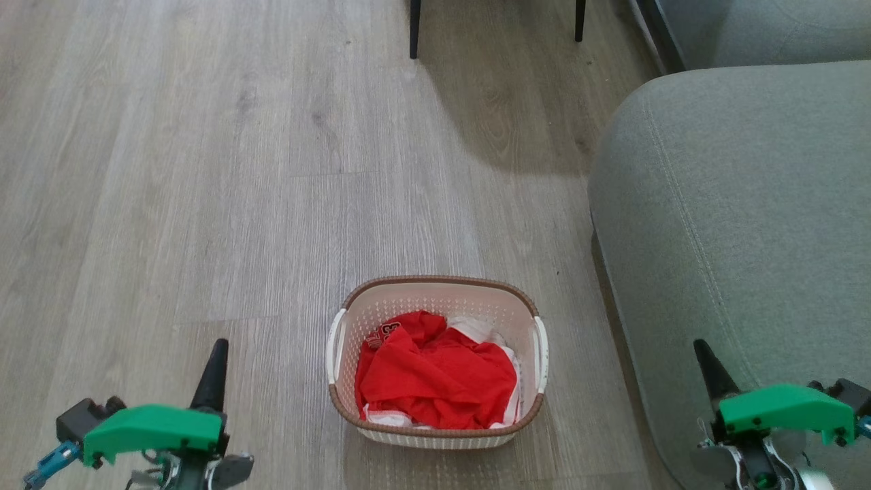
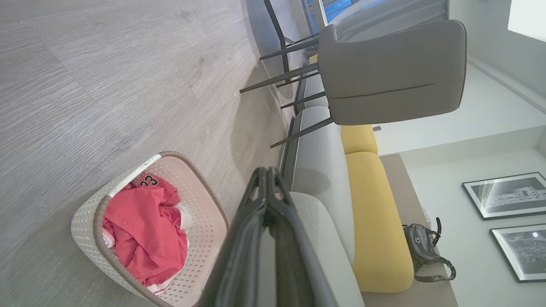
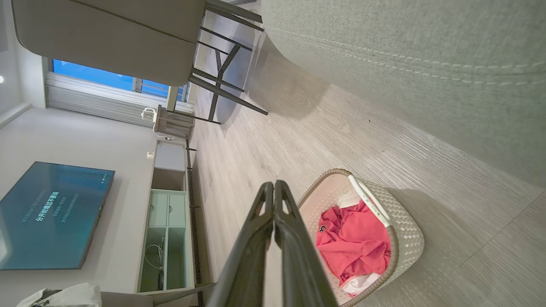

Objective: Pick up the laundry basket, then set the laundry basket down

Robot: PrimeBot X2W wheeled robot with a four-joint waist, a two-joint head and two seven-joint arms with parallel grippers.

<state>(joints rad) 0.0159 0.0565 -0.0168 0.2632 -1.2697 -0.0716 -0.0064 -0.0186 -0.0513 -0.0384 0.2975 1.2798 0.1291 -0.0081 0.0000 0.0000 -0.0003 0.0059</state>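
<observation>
Nearest the head camera, the left pincer (image 1: 216,357) is seen at the lower left under a green housing (image 1: 153,429). Its two dark fingers are pressed together and nothing is held between them. The right pincer (image 1: 704,357) is seen at the lower right, likewise drawn together and empty, in front of the grey sofa (image 1: 748,204). Between them, clear of both, the laundry basket (image 1: 435,280) is set upright on the floor (image 1: 204,170). Its brown rim is turned up, and a white handle (image 1: 333,347) is seen on each short side. A crumpled red garment (image 1: 435,374) is piled inside it over some white cloth (image 1: 480,328). The floor is laid in pale grey wood-look planks. A narrow strip of it is left bare between the basket and the rounded sofa edge on the robot's right. Two dark chair legs (image 1: 414,27) are planted on the planks farther ahead, and a soft shadow is cast below them. In the left wrist view a grey upholstered chair (image 2: 392,72) is shown on thin dark legs. Yellow back cushions (image 2: 375,221) are seen on the sofa, with a dark handbag (image 2: 422,251) behind them and framed pictures (image 2: 503,196) hung on a white wall. In the right wrist view a flat television (image 3: 47,217) is mounted on the opposite wall, a pale cabinet (image 3: 168,221) is placed beside it, and a window (image 3: 98,76) is seen beyond.
</observation>
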